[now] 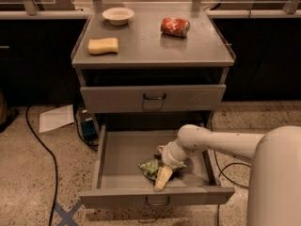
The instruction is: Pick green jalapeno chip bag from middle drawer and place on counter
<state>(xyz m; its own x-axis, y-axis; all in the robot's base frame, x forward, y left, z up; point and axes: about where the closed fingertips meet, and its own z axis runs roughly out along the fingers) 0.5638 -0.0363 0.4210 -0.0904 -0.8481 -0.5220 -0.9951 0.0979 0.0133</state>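
Gripper [162, 175] down in the open drawer [123, 157], at the bag [149, 166].
My arm reaches in from the right. The gripper sits low, right of centre and near the front panel, touching the green bag, which lies crumpled on the drawer floor. The gripper is spread, not pinching the bag. On the table [150, 48] above: sponge [103, 45] left, bowl [118, 15] behind it, red can [175, 27] right rear.

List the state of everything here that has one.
Wide grey metal middle drawer: pulled open.
Grey drawer above it: closed.
Gripper: down inside the open drawer.
Crumpled green foil chip bag: lying in that drawer, at the gripper.
Small white bowl: upright on the flat grey metal counter.
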